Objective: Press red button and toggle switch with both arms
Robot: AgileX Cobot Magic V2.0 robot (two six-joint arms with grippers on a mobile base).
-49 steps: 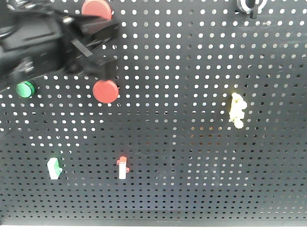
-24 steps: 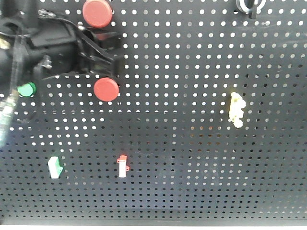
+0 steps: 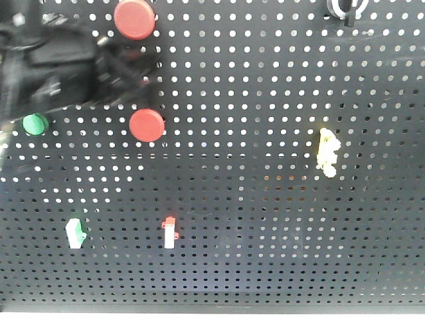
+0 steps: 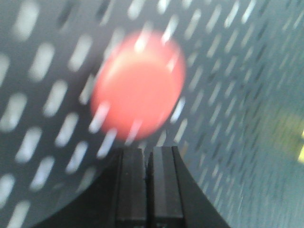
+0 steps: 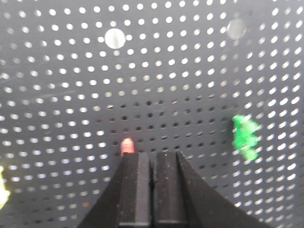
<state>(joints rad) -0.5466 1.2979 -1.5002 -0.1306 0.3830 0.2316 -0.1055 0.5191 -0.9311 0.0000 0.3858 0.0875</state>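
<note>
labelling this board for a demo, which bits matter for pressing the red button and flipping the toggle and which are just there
Part of the job:
upper red button
lower red button
toggle switch, at the top edge
left arm's fingers, shut
right arm's fingers, shut

Just there:
green button
yellow knobbly piece
green-tipped white rocker
red-tipped white rocker

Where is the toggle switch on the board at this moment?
In the exterior front-facing view, the toggle switch sits at the top edge of the pegboard, on the picture's right side, partly cut off, above the yellow knobbly piece.
</note>
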